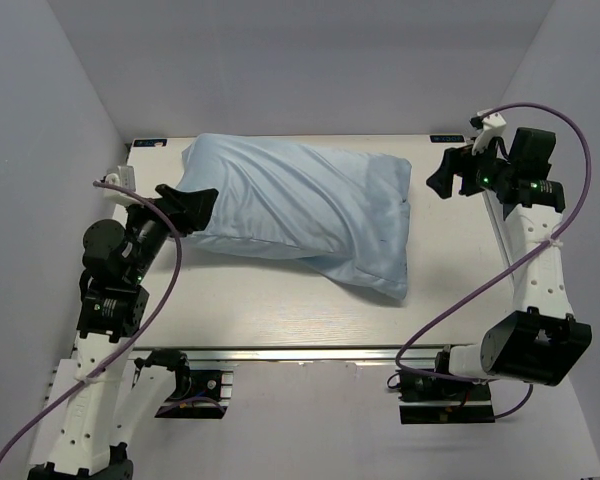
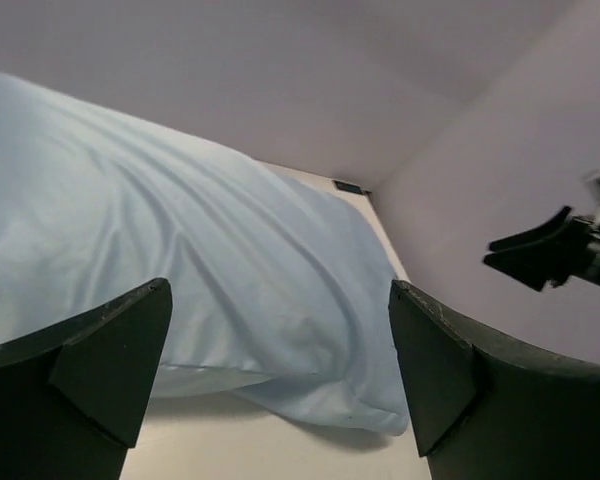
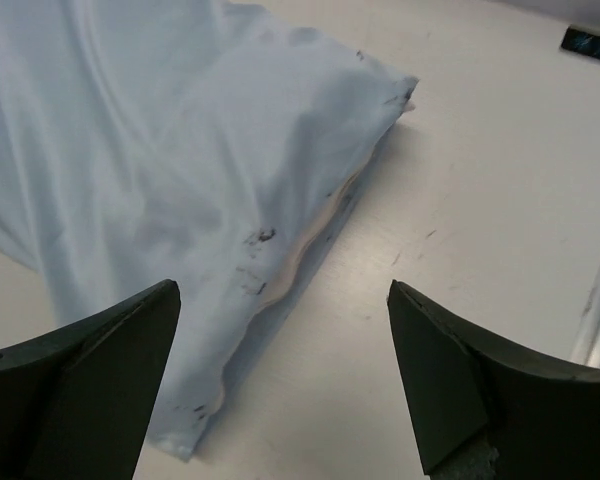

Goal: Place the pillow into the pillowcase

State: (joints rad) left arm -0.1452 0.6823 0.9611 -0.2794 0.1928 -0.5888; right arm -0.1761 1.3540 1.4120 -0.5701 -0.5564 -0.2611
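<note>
The light-blue pillowcase [image 1: 300, 210] lies plump across the back of the table, filled by the pillow. Only a thin white strip of the pillow [image 3: 315, 235] shows in the open mouth at the case's right edge, in the right wrist view. The case also shows in part of the left wrist view [image 2: 180, 260] and of the right wrist view [image 3: 160, 170]. My left gripper [image 1: 195, 205] is open and empty at the case's left end, its tips well above the cloth. My right gripper [image 1: 448, 175] is open and empty, raised to the right of the case's mouth.
The white table [image 1: 280, 310] has a metal rail along its near edge [image 1: 300, 352]. Grey walls enclose the back and sides. A small dark label [image 3: 590, 45] lies on the table at the far right. The right gripper shows in the left wrist view [image 2: 550, 250].
</note>
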